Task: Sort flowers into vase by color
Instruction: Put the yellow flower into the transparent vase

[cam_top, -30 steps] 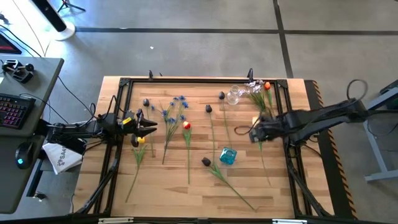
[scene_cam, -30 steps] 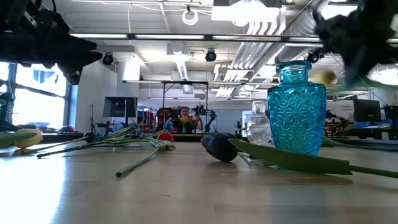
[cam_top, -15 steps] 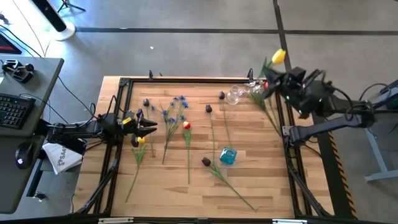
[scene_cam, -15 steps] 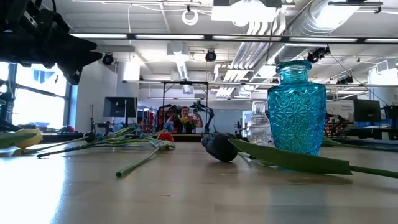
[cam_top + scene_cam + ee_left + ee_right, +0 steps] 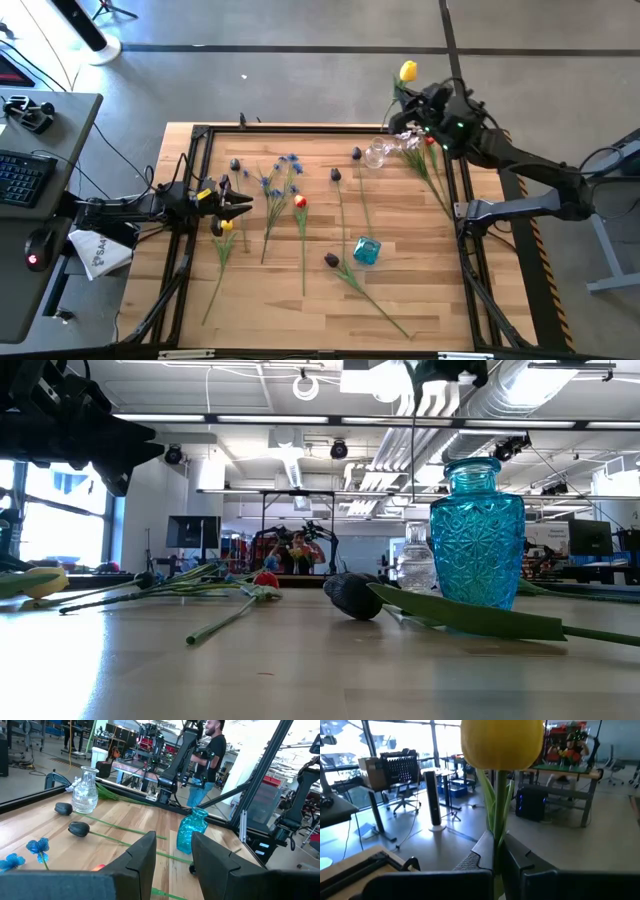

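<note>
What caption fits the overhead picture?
Right gripper lifts a yellow tulip near the clear vase.

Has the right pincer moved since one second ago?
Yes. The right pincer, shut on the yellow tulip, went from beside the table's right rail toward the far edge, now near the clear vase.

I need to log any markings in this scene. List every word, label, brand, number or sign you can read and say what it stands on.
"BAA...": dark letters on the white sheet at the table's left edge, high view; only partly readable, the rest is cut off and too small.
Keyboard on the side desk: key legends too small to read.
Blue vase, clear vase and flowers: no text seen.
Room signs behind the table: too blurred to read.
</note>
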Available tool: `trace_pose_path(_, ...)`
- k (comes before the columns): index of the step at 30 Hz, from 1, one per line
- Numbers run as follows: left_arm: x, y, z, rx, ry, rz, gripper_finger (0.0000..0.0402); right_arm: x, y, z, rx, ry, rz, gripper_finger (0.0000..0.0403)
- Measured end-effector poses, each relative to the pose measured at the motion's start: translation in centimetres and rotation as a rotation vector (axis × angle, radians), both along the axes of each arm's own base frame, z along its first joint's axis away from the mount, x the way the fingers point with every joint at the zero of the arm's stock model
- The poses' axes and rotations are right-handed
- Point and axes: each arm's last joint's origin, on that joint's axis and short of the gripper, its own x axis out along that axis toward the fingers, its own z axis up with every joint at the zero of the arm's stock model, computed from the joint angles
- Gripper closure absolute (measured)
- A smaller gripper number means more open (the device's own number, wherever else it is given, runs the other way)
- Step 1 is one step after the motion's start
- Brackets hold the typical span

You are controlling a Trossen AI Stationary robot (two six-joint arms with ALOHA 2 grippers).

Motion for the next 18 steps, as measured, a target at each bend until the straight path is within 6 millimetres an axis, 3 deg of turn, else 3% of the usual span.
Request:
trace_pose_path(7, 0.0, 0.0, 0.0, 0.0, 0.0, 0.0, 0.0289, 1.3, -1.2, -1.7, 0.073, 0.053, 0.005, 0.0402)
trace_pose_path(18, 0.0, 0.0, 0.0, 0.0, 0.0, 0.0, 0.0289, 1.2, -1.4, -3.0, 0.15, 0.141, -0.042, 0.0402)
